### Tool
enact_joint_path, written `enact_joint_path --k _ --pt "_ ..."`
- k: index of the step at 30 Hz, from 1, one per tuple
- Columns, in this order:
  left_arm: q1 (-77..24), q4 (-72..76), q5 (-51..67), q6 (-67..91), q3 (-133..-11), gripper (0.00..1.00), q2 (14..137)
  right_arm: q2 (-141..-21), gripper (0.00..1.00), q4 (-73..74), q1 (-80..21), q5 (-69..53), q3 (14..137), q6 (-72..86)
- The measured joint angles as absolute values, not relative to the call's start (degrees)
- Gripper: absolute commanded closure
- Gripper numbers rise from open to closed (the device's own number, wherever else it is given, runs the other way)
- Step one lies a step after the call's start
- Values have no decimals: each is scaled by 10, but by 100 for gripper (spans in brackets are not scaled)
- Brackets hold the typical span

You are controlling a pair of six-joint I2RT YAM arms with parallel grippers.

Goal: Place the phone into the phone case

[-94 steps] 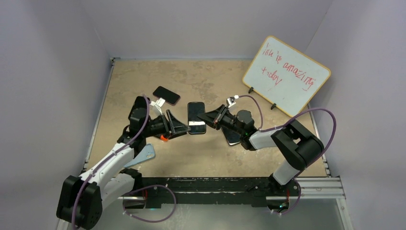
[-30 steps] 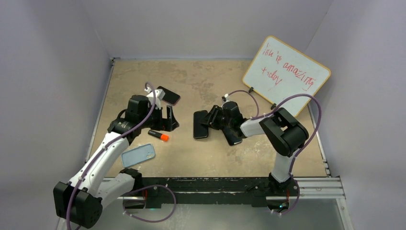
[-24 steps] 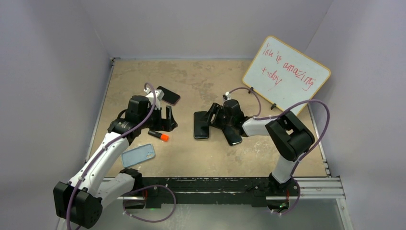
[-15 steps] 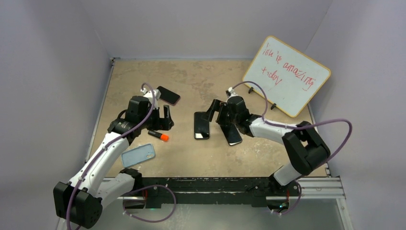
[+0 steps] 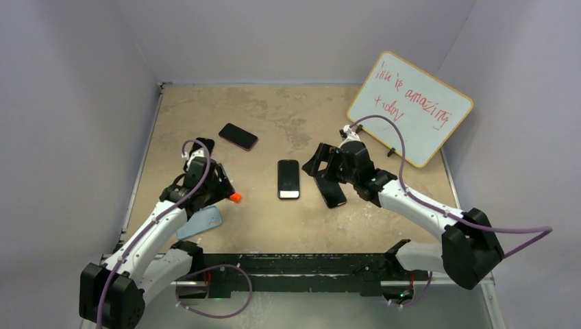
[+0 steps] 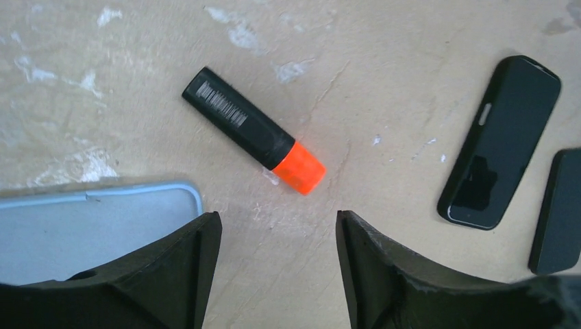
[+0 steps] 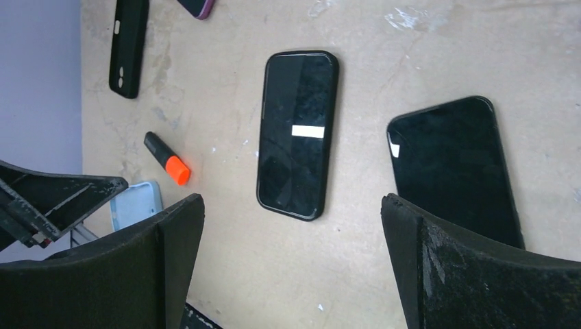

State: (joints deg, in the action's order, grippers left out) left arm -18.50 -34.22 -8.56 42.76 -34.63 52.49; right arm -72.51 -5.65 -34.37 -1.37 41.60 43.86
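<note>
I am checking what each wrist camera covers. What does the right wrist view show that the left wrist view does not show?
Only the right wrist view: a black case at the upper left, and the corner of a third phone at the top edge. Only the left wrist view: the barcode on the marker. Both views: the marker with its orange cap, the light blue case, the middle phone, and the second phone beside it, which the left wrist view cuts off.

We see soft, even, fairly bright light from overhead, with only faint shadows hugging the marker (image 6: 253, 130) and the phone (image 6: 500, 140), a dull sheen on its screen, and the left gripper (image 6: 275, 218) fingers (image 6: 397, 274) at six o'clock dark and low in detail.
</note>
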Motion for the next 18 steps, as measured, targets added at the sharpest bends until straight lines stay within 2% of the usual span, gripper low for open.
enact_joint_path --k 5,18 --pt "-185 -340 -95 494 -315 52 554 -691 1 -30 -344 4 399 437" --pt "-185 -371 -171 587 -299 56 588 -686 1 -25 -344 5 391 434"
